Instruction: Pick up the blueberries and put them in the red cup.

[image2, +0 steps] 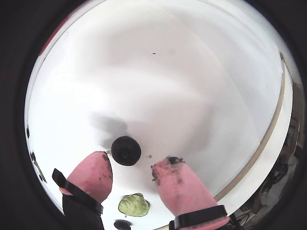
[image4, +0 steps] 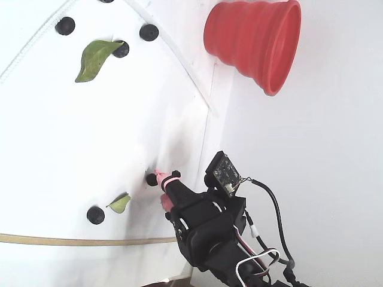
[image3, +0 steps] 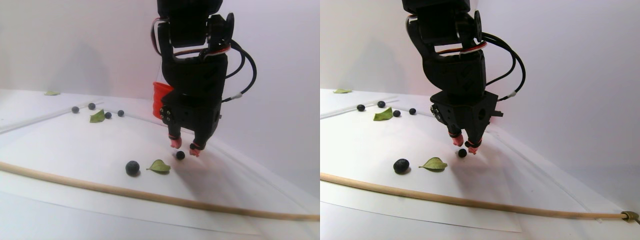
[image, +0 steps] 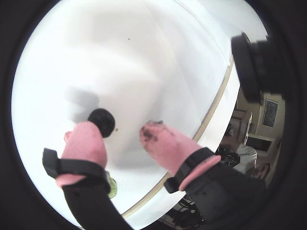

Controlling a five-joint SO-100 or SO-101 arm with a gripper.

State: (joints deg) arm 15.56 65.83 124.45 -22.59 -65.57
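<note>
Two close fisheye wrist views, low side stereo pair, overhead fixed view.

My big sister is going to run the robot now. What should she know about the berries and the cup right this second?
Gripper: open, pink fingertips down at the white sheet, one blueberry between them, not yet pinched.
Other blueberries: one near a green leaf by the wooden stick; at least three more at the far end beside a bigger leaf.
Red cup: stands off the sheet, past the far berries. Its inside is not visible, so I cannot tell whether any berries are in it.
Left to do: close on this berry, carry it to the cup, then fetch the others. Leave the leaves.
</note>
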